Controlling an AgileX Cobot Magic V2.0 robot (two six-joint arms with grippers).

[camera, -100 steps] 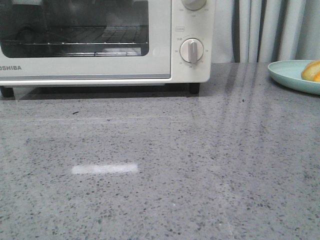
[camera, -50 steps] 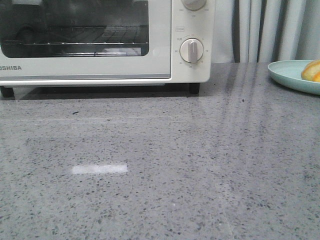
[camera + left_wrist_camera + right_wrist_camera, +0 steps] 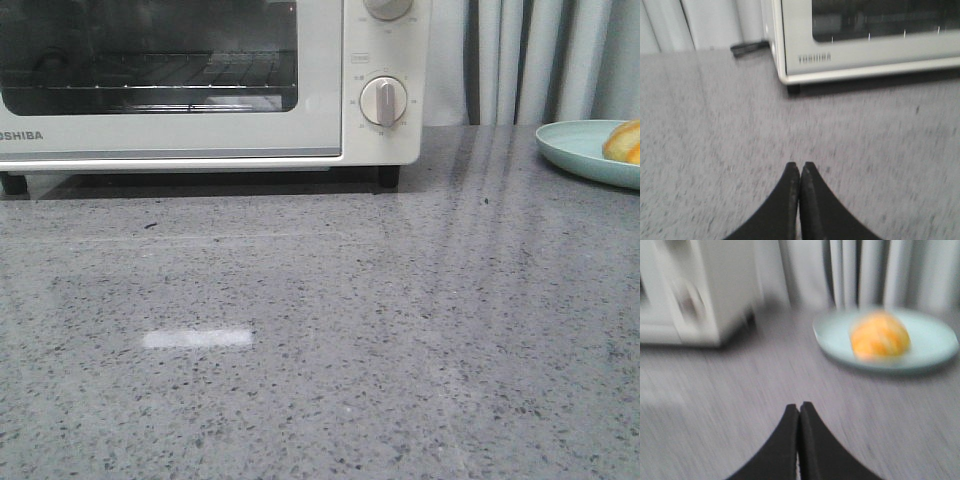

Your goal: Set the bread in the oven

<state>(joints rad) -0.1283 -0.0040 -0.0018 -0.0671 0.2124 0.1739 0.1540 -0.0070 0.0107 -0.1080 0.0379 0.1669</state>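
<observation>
The white Toshiba oven (image 3: 200, 90) stands at the back left of the grey counter with its glass door closed; it also shows in the left wrist view (image 3: 865, 45) and, blurred, in the right wrist view (image 3: 695, 295). The golden-brown bread (image 3: 624, 141) lies on a pale green plate (image 3: 575, 150) at the far right; the right wrist view shows the bread (image 3: 880, 336) on the plate (image 3: 935, 337) ahead of the fingers. My left gripper (image 3: 800, 165) is shut and empty above bare counter before the oven. My right gripper (image 3: 800, 405) is shut and empty, short of the plate.
Pale curtains (image 3: 540, 60) hang behind the counter. A round cream knob (image 3: 383, 101) sits on the oven's right panel, with another above it (image 3: 388, 8). A dark strip (image 3: 747, 47) lies on the counter beside the oven's side.
The bright reflection on the counter has shortened slightly and the reflections in the oven window have shifted. The oven, plate and bread have not moved.
</observation>
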